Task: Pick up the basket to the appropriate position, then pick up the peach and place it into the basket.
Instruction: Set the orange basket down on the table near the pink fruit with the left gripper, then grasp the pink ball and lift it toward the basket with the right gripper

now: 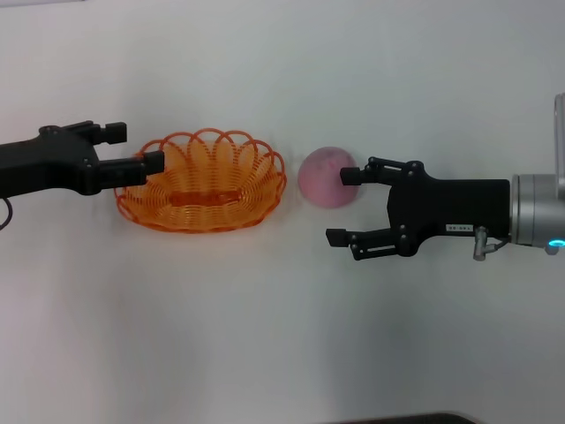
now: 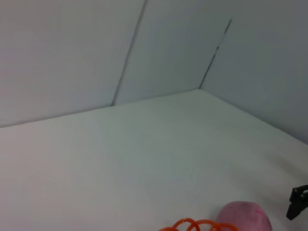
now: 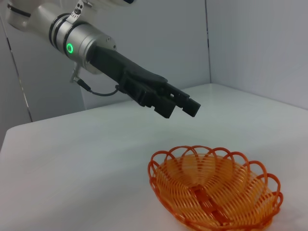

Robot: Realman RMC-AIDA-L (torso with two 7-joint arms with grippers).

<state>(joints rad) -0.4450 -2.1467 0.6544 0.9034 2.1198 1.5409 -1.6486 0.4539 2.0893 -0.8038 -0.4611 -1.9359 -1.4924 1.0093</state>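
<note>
The orange wire basket [image 1: 203,181] sits on the white table, left of centre. The pink peach [image 1: 325,177] lies just to its right, apart from it. My left gripper [image 1: 137,148] is open at the basket's left rim; the right wrist view shows it [image 3: 180,105] hovering above the basket [image 3: 216,192], not holding it. My right gripper [image 1: 342,206] is open and empty just right of the peach, with one fingertip [image 1: 350,175] at the peach's right edge. The left wrist view shows the peach [image 2: 243,219] and a bit of the basket rim [image 2: 197,224].
The white table [image 1: 265,336] stretches around both things. Grey walls [image 2: 72,48] stand behind the table. A dark edge [image 1: 415,419] shows at the table's front.
</note>
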